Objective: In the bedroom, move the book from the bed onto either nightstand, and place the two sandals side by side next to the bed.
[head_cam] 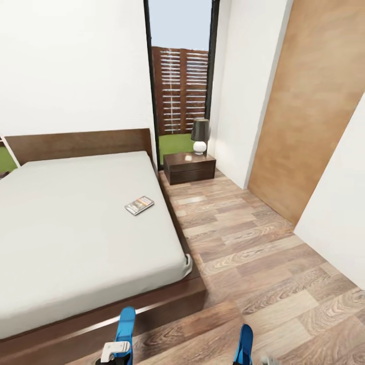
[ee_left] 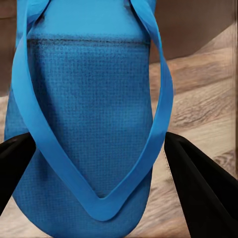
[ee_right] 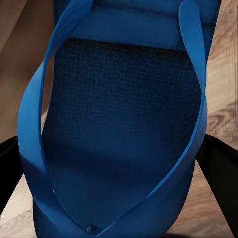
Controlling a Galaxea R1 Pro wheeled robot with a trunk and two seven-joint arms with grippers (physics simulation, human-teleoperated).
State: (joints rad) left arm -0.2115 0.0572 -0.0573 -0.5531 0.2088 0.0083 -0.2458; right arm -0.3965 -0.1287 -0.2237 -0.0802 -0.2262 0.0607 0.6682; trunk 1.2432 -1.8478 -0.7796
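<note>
Each sandal (ee_left: 89, 124) (ee_right: 119, 134) sits clamped between its arm's jaws.

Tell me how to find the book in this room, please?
Find the big bed with the pale mattress. Near its right edge, on the side facing the nightstand, lies the book. It is small, flat and whitish-grey with a printed cover, the one thing on the mattress.

My head camera looks down over the bed (head_cam: 76, 223); both wrist cameras sit close on the sandals (ee_left: 87, 124), sharing floor (head_cam: 263, 263).
</note>
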